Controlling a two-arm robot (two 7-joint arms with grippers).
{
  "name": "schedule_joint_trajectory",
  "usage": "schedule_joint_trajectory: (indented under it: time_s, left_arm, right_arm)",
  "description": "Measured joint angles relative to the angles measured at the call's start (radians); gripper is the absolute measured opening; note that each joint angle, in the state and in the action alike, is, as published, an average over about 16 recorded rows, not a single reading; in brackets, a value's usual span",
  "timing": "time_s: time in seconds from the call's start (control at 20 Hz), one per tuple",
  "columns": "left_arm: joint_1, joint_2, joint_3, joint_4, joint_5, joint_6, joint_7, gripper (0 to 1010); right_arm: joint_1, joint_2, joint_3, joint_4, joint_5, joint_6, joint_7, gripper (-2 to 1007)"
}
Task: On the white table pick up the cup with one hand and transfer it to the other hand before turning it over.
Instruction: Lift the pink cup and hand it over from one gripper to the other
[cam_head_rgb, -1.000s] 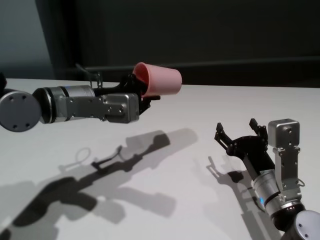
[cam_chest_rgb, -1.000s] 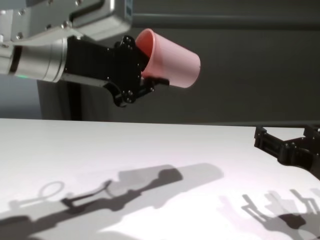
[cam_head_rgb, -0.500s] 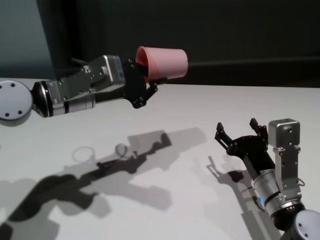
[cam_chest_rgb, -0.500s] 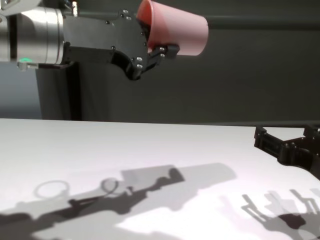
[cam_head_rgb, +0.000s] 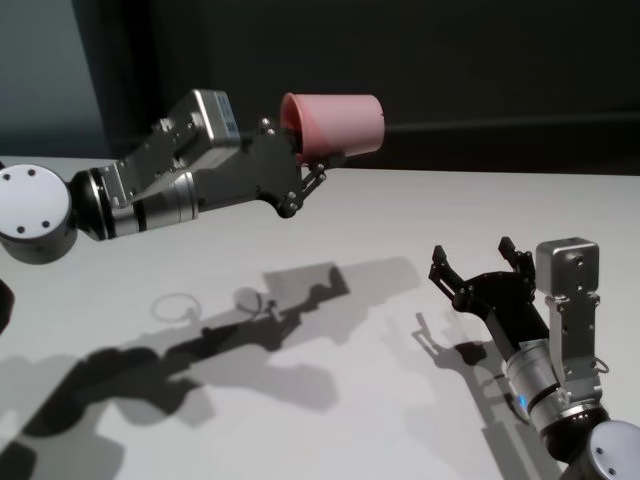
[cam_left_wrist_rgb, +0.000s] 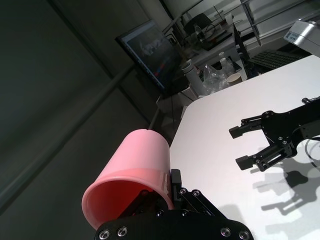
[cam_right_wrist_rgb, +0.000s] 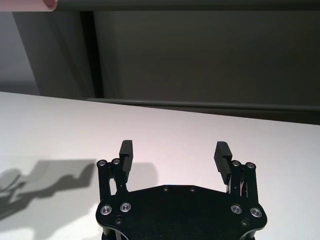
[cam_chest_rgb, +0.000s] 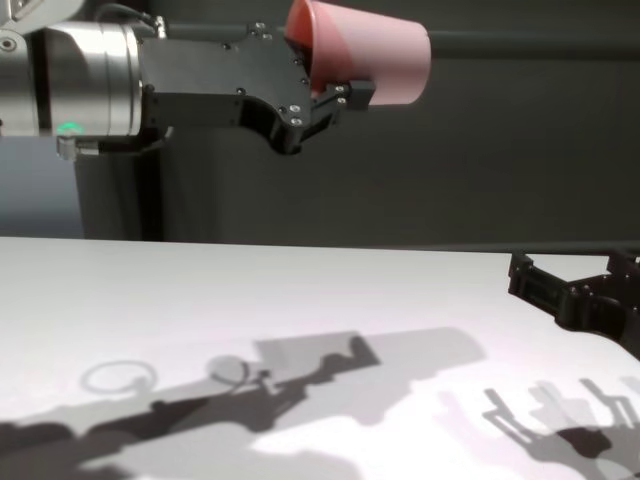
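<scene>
Head view had the left gripper (cam_head_rgb: 312, 170) up high at far left-centre, well above the white table (cam_head_rgb: 400, 220), jaws clamped on the rim wall of the cup (cam_head_rgb: 335, 124). Cup lay roughly on its side, mouth back toward the wrist, base pointing right. One finger looked to be inside the mouth and one outside, per left wrist view, where the cup (cam_left_wrist_rgb: 135, 172) sat right at the fingertips.

Right gripper (cam_head_rgb: 478, 268) sat low at near right, just over the tabletop, jaws spread wide w/ nothing between them. Right wrist view confirmed both its fingers (cam_right_wrist_rgb: 126, 152) parted, gap bare.

Risks, as I judged them:
- Grip was on one thin bit of rim only, so the cup could pivot or slip if the arm swung fast; smooth tapered plastic wouldn't help.
- A drop from that height would prob. mean a bounce and roll, poss. off the far edge, since the cup hung near that edge in head view.
- At handover the right jaws would need to take the body near the base; too close to the left fingers = finger clash. Releasing before the 2nd grip was firm = drop.

Room: grippers well apart, w/ bare tabletop between, only shadows on it. Plenty of free air centre-table for the meet. Chest view showed the right gripper (cam_chest_rgb: 578, 283) close to the right edge of frame; table's right edge itself I couldn't tell.
</scene>
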Motion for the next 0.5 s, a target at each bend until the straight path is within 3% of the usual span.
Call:
schedule_joint_trajectory:
  time_s: [0.5]
  left_arm:
    - [0.01,-0.023,-0.002,0.031,-0.09,0.018,-0.026,38]
  right_arm:
    - [0.0,0.0,0.0,0.0,0.0,0.0,0.0,1002]
